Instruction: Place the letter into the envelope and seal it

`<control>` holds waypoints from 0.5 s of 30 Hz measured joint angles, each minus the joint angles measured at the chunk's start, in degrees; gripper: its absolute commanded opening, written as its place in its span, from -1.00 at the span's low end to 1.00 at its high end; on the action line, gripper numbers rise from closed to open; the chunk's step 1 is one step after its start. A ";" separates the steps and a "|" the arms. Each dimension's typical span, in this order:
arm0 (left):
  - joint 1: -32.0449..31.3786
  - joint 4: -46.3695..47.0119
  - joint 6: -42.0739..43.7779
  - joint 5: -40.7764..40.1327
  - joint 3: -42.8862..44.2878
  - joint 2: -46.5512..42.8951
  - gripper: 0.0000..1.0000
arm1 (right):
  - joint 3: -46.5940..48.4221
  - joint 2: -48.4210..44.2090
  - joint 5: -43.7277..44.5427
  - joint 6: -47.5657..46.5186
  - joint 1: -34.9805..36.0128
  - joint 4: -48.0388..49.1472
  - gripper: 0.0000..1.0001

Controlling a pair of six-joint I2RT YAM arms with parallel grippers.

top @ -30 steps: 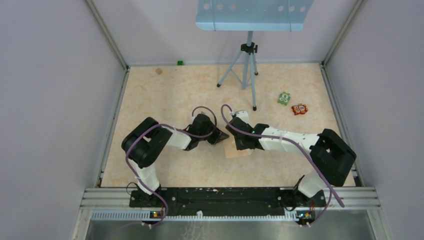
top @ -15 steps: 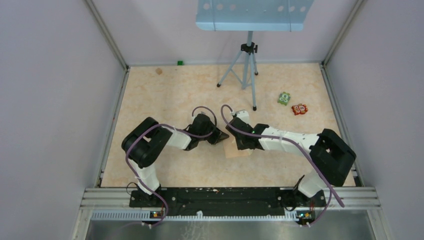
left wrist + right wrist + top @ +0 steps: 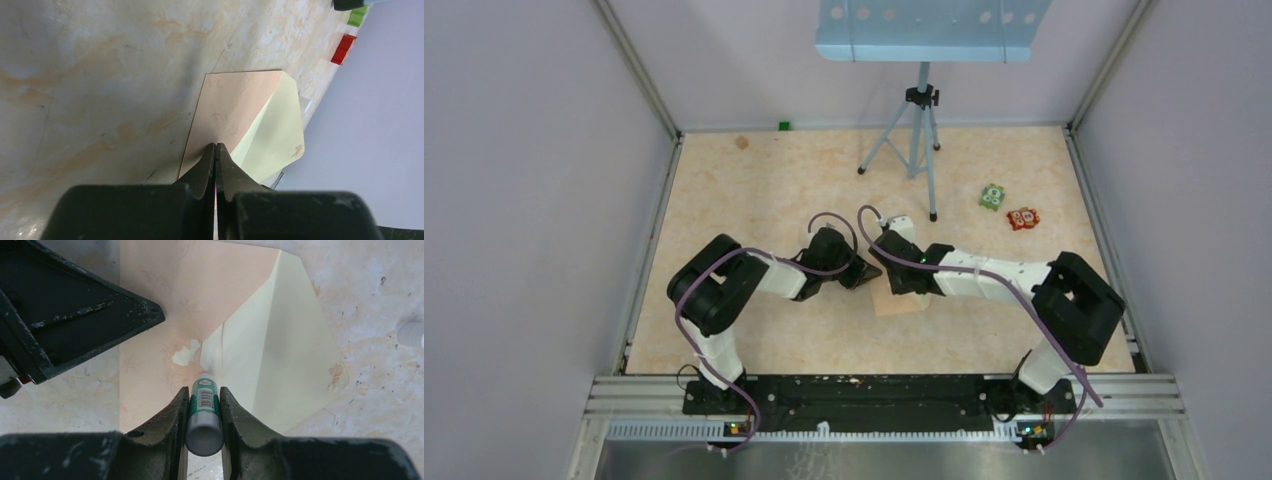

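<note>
Kraft-pink envelope [image 3: 230, 105] flat on the tabletop [image 3: 100, 75], pinned for glue!
Light, floppy, slippy paper, so press an edge, don't pinch: left gripper [image 3: 215, 146], jaws closed, bears on its edge; right gripper [image 3: 203, 391] clamps a glue stick [image 3: 204, 417] at its centre.

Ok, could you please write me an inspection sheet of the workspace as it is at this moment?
Surface: marbled beige table, some dark scuffs.
Job's things: envelope lying flat, pale smear mid-face; cream panel spread out at its edge, cannot tell whether flap or letter.
Clutter: tripod, green toy, red toy, small white object.
Grippers: left gripper shut, tips on the envelope's edge; right gripper shut on glue stick, its tip at the smear.
Cables: purple cables loop along both arms.
Surroundings: plain lilac walls; metal frame rails, small green block at the back.
</note>
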 measured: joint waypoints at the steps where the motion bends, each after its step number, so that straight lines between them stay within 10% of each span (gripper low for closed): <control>1: 0.00 0.00 0.00 -0.02 0.00 0.00 -1.00 | 0.13 0.24 -0.02 -0.04 0.00 0.37 -1.00; 15: 0.00 -0.02 0.00 -0.02 0.02 0.00 -1.00 | 3.15 3.41 -0.68 -0.57 -0.02 2.21 -1.00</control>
